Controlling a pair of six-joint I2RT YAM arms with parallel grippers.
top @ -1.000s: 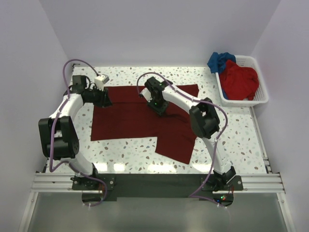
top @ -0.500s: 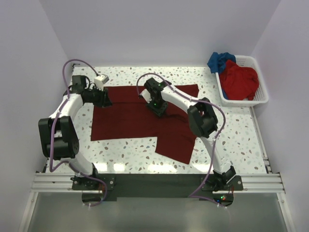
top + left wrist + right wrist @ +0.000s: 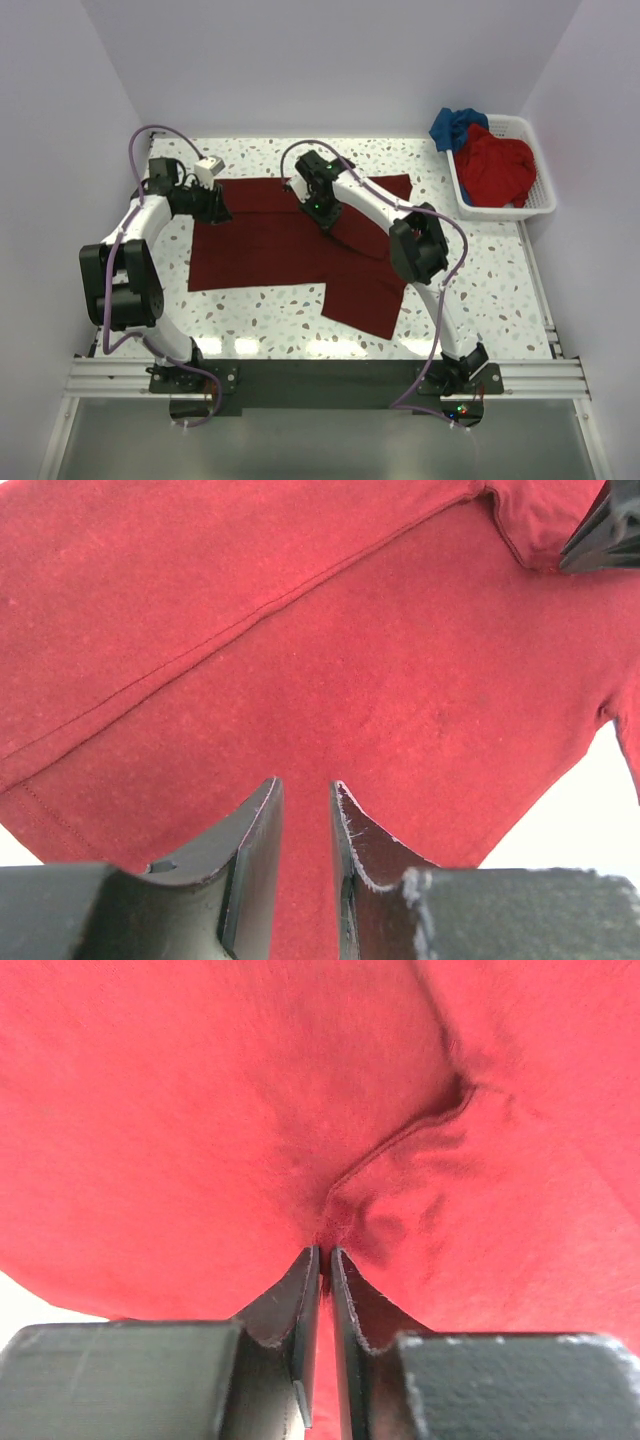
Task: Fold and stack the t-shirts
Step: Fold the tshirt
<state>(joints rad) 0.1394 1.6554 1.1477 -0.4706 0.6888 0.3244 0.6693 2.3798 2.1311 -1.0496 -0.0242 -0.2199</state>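
A dark maroon t-shirt (image 3: 260,250) lies spread flat on the speckled table, one part reaching toward the near edge. My left gripper (image 3: 218,212) rests at the shirt's far left edge. Its jaws (image 3: 307,785) stand a little apart over flat cloth (image 3: 330,650), open and gripping nothing. My right gripper (image 3: 322,212) is at the shirt's far middle. It (image 3: 325,1252) is shut on a puckered ridge of the maroon cloth (image 3: 400,1200). A brighter red t-shirt (image 3: 495,165) and a blue t-shirt (image 3: 455,125) lie bunched in the basket.
A white slatted basket (image 3: 545,203) stands at the far right of the table. White walls close in the left, back and right sides. The arms' bases and a metal rail (image 3: 320,378) run along the near edge.
My right gripper has closed on the maroon cloth and shifted slightly toward the far side, pulling up a pucker. The left arm has not moved.
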